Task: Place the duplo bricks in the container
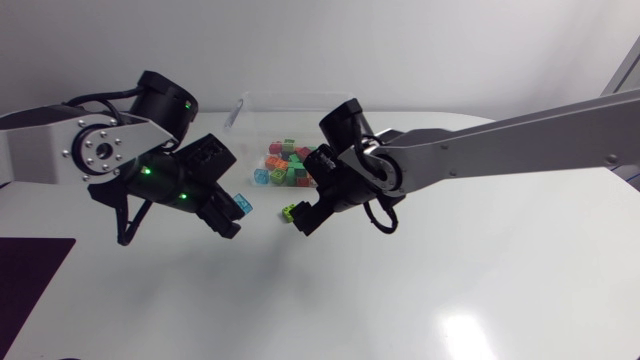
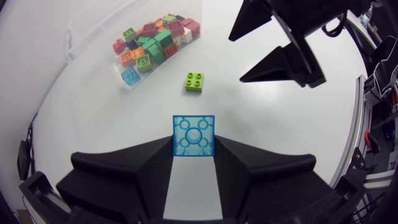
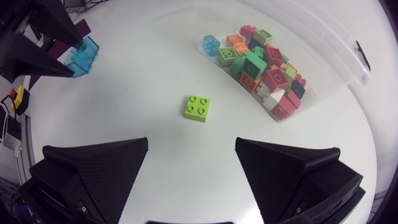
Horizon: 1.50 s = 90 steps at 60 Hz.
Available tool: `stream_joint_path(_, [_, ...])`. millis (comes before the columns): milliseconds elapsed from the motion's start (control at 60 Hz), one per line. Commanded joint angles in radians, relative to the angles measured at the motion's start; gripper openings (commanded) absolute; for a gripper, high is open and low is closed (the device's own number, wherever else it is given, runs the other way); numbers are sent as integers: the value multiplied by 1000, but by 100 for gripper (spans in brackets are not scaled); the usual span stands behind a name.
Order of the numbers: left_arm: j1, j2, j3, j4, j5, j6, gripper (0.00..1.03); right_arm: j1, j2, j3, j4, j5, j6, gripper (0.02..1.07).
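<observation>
Your left tool [image 2: 193, 148] grips the blue brick [image 2: 193, 132]; right tool [image 3: 191, 144] wide open, empty, green brick [image 3: 197, 107] at its 12 o'clock.

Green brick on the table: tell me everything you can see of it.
The green brick is lime, opaque plastic by its look, square with four round studs. It lies flat, studs up, alone on the white table, short of the container and outside it. Nothing touches it. It sits just ahead of the gap between the open right gripper's fingers; the left gripper, shut on a blue brick, is apart from it.
</observation>
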Motion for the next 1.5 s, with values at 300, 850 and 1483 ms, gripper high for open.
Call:
stream_joint_path(300, [100, -145, -22, 95, 75, 26, 19, 31, 316, 338, -162, 39, 72, 102])
stream_joint_path(850, [196, -151, 15, 218, 195, 32, 19, 44, 522, 617, -325, 96, 110, 51])
stream_joint_path(1483, [218, 18, 162, 362, 239, -34, 19, 19, 335, 467, -345, 101, 115, 36])
